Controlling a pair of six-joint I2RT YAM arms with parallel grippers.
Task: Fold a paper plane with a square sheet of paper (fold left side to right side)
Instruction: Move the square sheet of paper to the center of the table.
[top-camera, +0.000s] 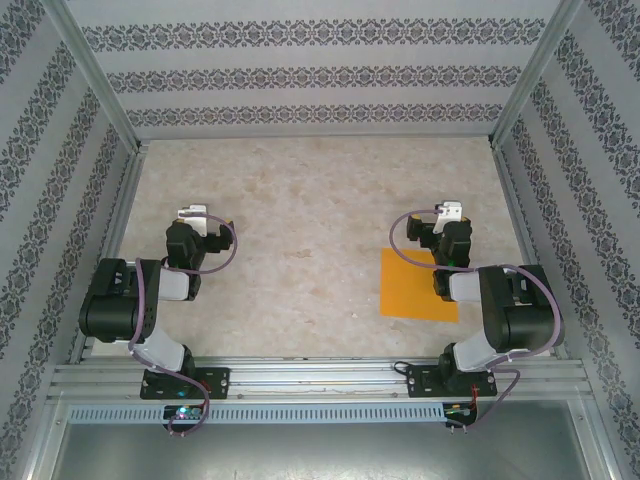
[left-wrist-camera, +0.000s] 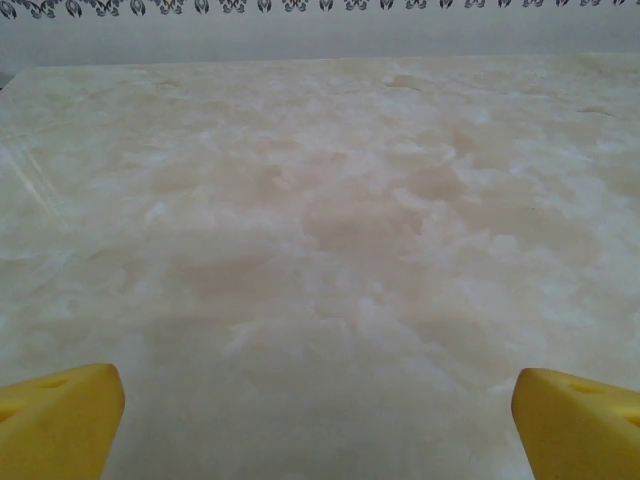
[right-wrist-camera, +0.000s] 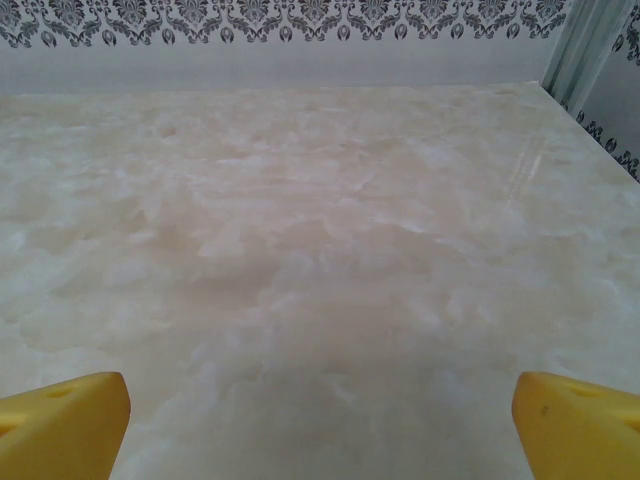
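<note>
The square sheet of paper (top-camera: 412, 283) lay flat on the marbled counter (top-camera: 300, 250) at the lower right of the top view. The right arm covered its right edge. The right pincer (top-camera: 450, 213) hung just above its upper right corner. The left pincer (top-camera: 190, 214) sat well apart at the left. Both gaped wide, holding nothing.

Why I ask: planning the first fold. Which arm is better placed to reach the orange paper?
Likely right. The square sheet of paper lies beside the right arm, whose wrist overlaps its edge, open right pincer beyond it. The left pincer, also open, sits across the table.
</note>
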